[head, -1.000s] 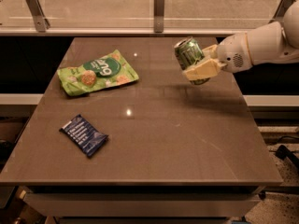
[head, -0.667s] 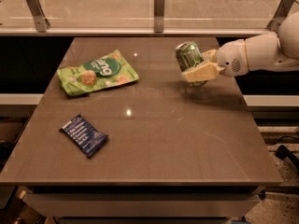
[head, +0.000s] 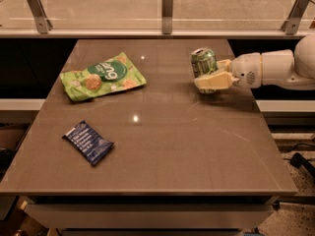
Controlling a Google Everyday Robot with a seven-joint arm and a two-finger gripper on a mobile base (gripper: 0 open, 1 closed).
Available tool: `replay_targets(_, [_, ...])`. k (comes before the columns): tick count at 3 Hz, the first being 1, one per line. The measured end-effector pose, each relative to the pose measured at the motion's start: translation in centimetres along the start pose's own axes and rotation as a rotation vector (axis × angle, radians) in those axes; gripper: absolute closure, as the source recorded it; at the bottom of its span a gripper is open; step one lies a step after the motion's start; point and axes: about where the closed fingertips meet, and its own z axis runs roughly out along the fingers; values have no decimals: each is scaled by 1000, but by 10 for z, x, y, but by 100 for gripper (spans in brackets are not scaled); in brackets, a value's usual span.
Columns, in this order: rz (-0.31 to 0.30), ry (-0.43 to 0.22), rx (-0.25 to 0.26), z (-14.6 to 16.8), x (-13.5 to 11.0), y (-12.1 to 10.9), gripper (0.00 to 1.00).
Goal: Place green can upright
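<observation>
The green can (head: 204, 63) is a shiny metallic green drink can with a silver top, near the table's right side. It stands almost upright, its base low over the table or on it. My gripper (head: 212, 78) reaches in from the right on a white arm and is shut on the can, with one pale finger (head: 214, 81) across its lower front. The other finger is hidden behind the can.
A flat green snack bag (head: 102, 75) lies at the table's left rear. A dark blue snack packet (head: 88, 142) lies at the front left. The brown table (head: 162, 151) has a glass-and-metal railing (head: 167, 4) behind it. Its right edge is just below my arm.
The can has turned from tilted toward upright and has come down closer to the table. My gripper has moved a little to the right with it.
</observation>
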Motion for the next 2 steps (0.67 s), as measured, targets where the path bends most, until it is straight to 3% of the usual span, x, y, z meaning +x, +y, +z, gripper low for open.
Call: replay_targets(2, [14,-122,-6,-3,12,-3,100])
